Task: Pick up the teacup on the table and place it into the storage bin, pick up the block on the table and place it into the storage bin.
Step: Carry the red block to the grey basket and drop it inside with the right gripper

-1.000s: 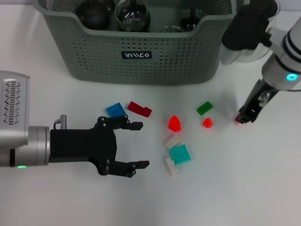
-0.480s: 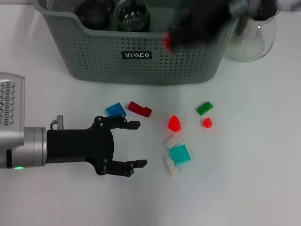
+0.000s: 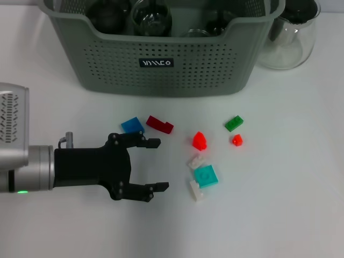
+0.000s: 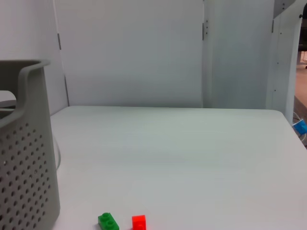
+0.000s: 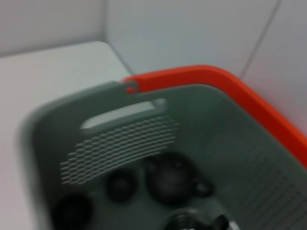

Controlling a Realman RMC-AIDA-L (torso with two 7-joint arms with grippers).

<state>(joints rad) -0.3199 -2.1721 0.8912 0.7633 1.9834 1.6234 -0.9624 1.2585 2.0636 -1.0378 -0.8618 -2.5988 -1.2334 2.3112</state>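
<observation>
The grey-green storage bin [image 3: 161,59] stands at the back of the table, and its corner [image 4: 24,143] also shows in the left wrist view. Loose blocks lie in front of it: blue [image 3: 132,125], dark red [image 3: 159,124], red [image 3: 199,141], small red [image 3: 237,140], green [image 3: 234,123] and teal [image 3: 206,176]. My left gripper [image 3: 156,165] hovers open just left of them, holding nothing. The right wrist view looks down into the bin [image 5: 120,139] at dark tea vessels [image 5: 170,179]. No teacup shows on the table. My right gripper is out of view.
A clear glass carafe [image 3: 290,37] stands to the right of the bin. Two small white pieces [image 3: 196,160] lie beside the teal block. Behind the bin's far wall runs an orange rim [image 5: 225,81]. The green block [image 4: 109,221] and small red block [image 4: 138,221] show low in the left wrist view.
My right arm lifted a red block off the table's right side, swept across the bin's front and left the head view. My left gripper shifted slightly.
</observation>
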